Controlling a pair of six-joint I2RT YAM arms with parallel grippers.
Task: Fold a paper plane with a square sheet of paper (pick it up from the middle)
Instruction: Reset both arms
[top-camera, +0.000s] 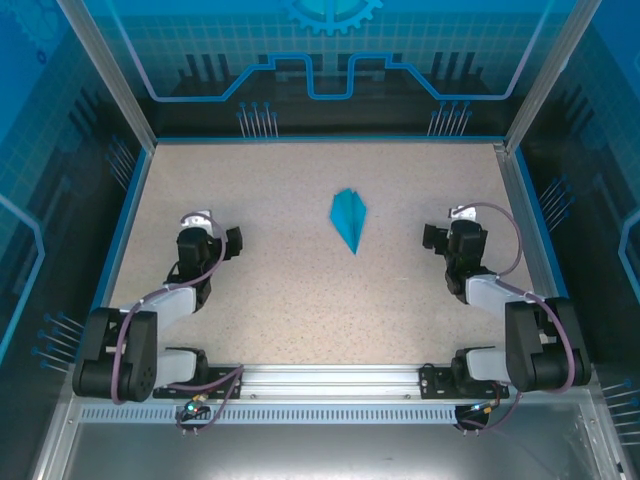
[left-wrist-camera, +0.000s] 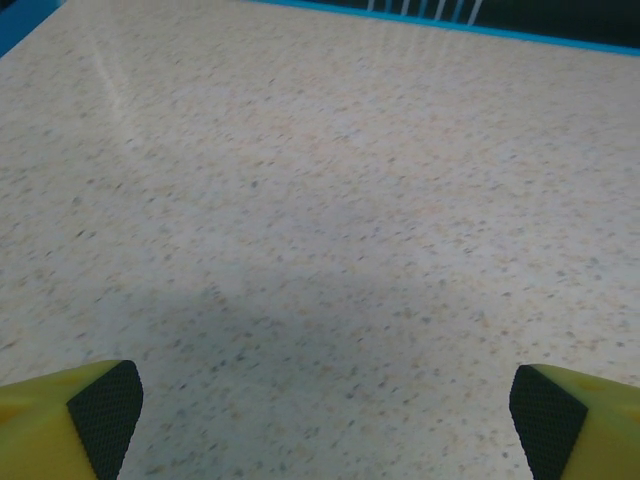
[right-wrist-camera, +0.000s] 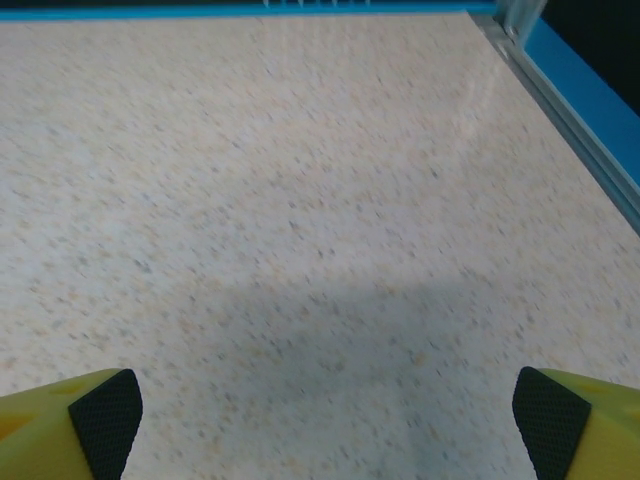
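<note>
1. Yellow fingers (left-wrist-camera: 35, 430) tipped with black pads (left-wrist-camera: 105, 412) sit in the bottom corners of the left wrist view. The left gripper (left-wrist-camera: 325, 415) has its jaws spread wide, with only the speckled beige table (left-wrist-camera: 320, 200) between them.
2. Seen from the right wrist, the right gripper (right-wrist-camera: 327, 420) is likewise spread wide and holds nothing. Its fingers (right-wrist-camera: 600, 430) are at opposite corners over bare tabletop, and a blue border (right-wrist-camera: 580, 90) runs along the table's right edge.
3. From above, both arm bases (top-camera: 185, 365) are fixed to an aluminium rail (top-camera: 330, 378) at the near edge. The left gripper (top-camera: 203, 228) is over the left part of the table (top-camera: 300, 310) and the right gripper (top-camera: 455, 230) over the right part.
4. Between them lies the paper plane (top-camera: 349, 218), flat on the table near the middle and a little toward the far side — well apart from both grippers.
5. Its sharp tip points toward the near edge, angled slightly right, and its wider end faces the far wall.
6. A crease runs along its length — one half looks darker than the other.
</note>
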